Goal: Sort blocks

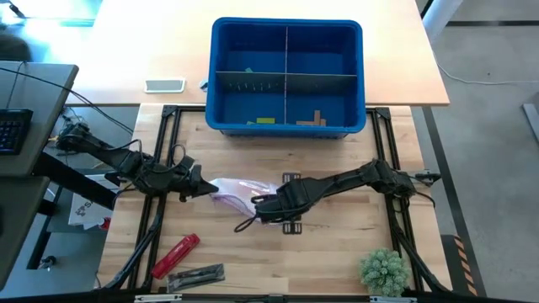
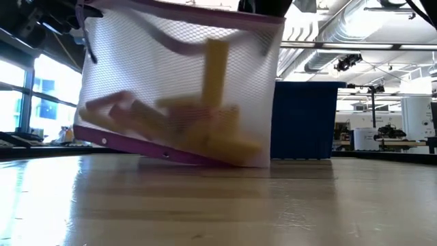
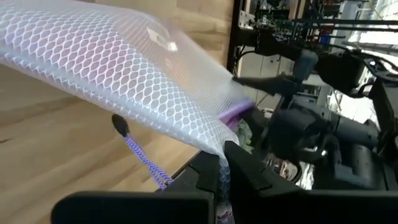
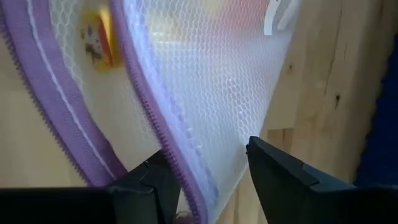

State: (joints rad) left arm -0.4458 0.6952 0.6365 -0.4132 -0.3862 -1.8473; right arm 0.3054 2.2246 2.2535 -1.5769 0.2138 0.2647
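A blue four-compartment bin (image 1: 286, 77) sits at the far side of the table, with a few blocks (image 1: 265, 120) already in its near compartments; no label or writing can be read anywhere. In front of it a white mesh pouch (image 2: 179, 89) with purple zipper trim hangs just above the wood, most of the blocks heaped inside. The left gripper (image 3: 221, 163) pinches one corner with its fingers pressed together, while the right gripper (image 4: 208, 171) has its fingers spread around the zipper edge.

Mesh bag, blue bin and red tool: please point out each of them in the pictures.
mesh bag (image 2: 136, 68): low view, on its netted side wall above the blocks.
blue bin (image 1: 221, 76): high view, on its left wall.
red tool (image 1: 175, 254): high view, on the middle of its body.
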